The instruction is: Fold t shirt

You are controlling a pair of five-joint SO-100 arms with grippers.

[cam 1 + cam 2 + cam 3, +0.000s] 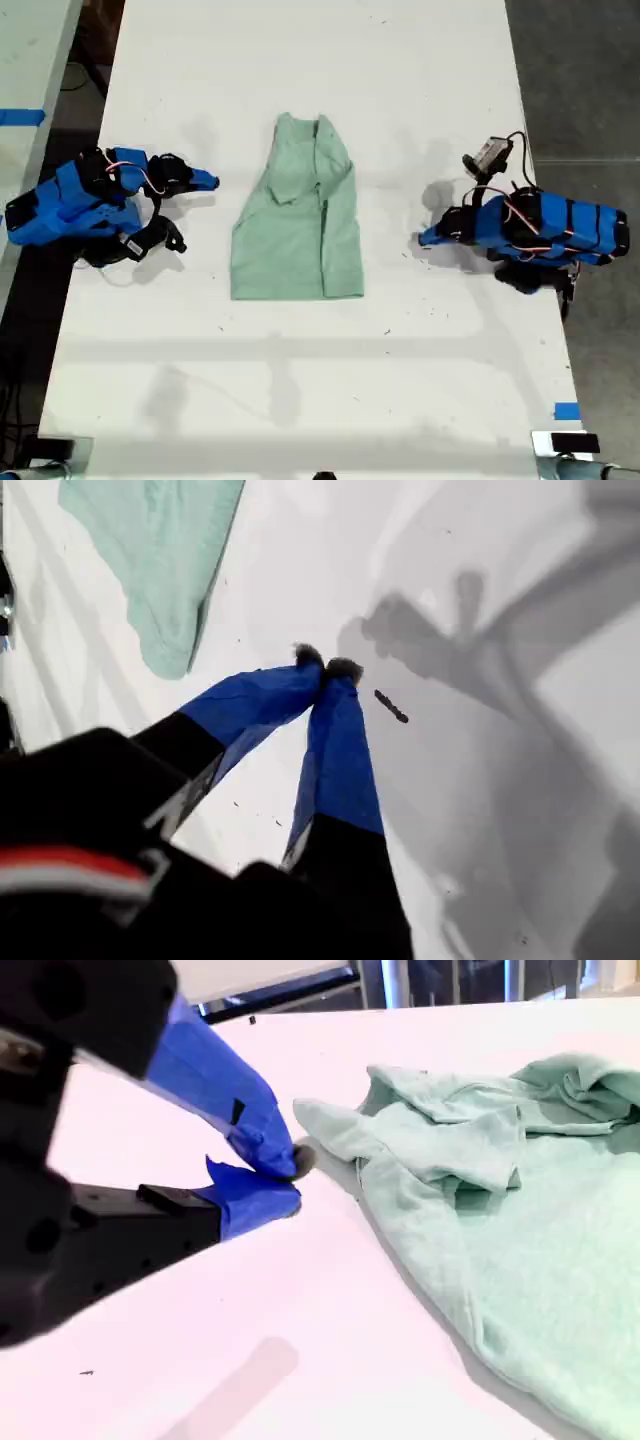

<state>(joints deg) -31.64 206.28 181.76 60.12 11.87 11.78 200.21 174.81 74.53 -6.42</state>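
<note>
The t shirt (298, 215) lies folded lengthwise on our white table (300, 380). My first gripper (325, 667) and my second gripper (290, 1175) rest beside it, fingers together, holding nothing.

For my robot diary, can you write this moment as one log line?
t shirt: sides folded in | first gripper: shut, empty | second gripper: shut, empty
</note>
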